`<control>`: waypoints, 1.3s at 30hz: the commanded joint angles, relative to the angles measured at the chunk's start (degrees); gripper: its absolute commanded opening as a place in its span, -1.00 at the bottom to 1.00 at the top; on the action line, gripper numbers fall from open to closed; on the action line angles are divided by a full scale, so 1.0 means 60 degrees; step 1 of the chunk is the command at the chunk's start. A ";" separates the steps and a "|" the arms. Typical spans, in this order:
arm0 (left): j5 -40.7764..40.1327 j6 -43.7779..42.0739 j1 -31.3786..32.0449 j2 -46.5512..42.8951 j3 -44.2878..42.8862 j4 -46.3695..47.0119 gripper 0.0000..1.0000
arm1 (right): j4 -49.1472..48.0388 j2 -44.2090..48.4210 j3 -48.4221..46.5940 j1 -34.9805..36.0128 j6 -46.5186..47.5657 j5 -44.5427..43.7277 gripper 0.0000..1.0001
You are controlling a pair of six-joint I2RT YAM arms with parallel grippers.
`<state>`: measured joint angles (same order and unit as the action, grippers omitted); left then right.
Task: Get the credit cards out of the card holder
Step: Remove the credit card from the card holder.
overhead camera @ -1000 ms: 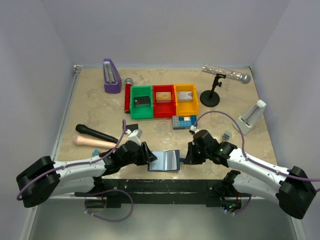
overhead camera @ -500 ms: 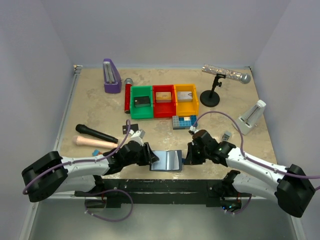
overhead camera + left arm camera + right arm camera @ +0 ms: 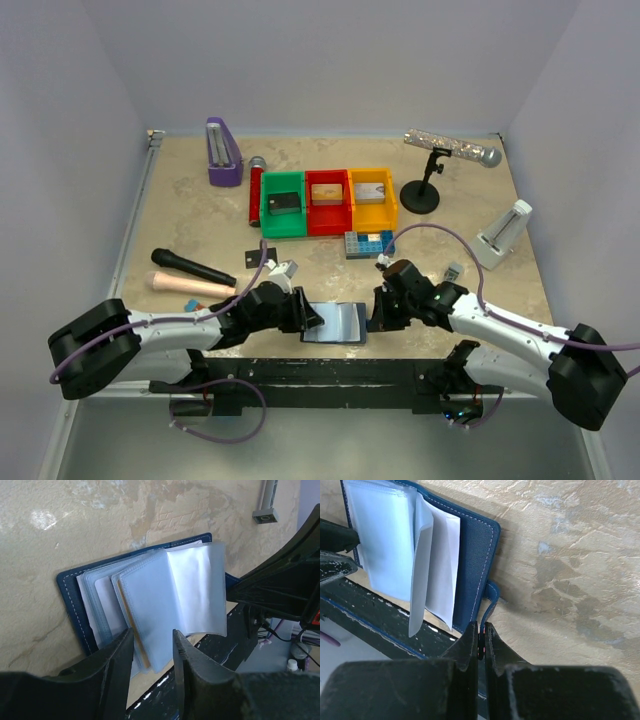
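Pale walls close in a beige marbled surface. Near its front edge, between the two arms, the holder lies open with the navy cover down and its clear sleeves fanned upward. The left claw is at the holder's left edge. In the left wrist view its fingers stand apart on both sides of the sleeves' near edge. The thin edge of a tan card shows in one sleeve just beside them. I cannot tell if the fingers press the sleeves. The right claw is at the holder's right edge, clenched on the snap tab, which sticks out from the cover and runs down between the fingertips.
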<state>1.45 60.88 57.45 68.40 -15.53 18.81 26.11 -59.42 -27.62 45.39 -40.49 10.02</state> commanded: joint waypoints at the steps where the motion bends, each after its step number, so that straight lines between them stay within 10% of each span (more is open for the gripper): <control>1: 0.0358 -0.0303 0.0107 0.0099 -0.0488 0.0762 -0.19 | -0.0221 0.0001 -0.0275 0.0068 0.0113 0.0161 -1.00; 39: -0.1824 -0.0581 0.0108 -0.1175 -0.0957 -0.2987 -0.21 | 0.1331 0.0703 -0.0597 0.0068 0.0464 -0.1113 -0.92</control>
<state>-5.37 58.92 57.91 64.10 -19.51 4.78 30.35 -56.58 -28.16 45.50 -39.31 7.14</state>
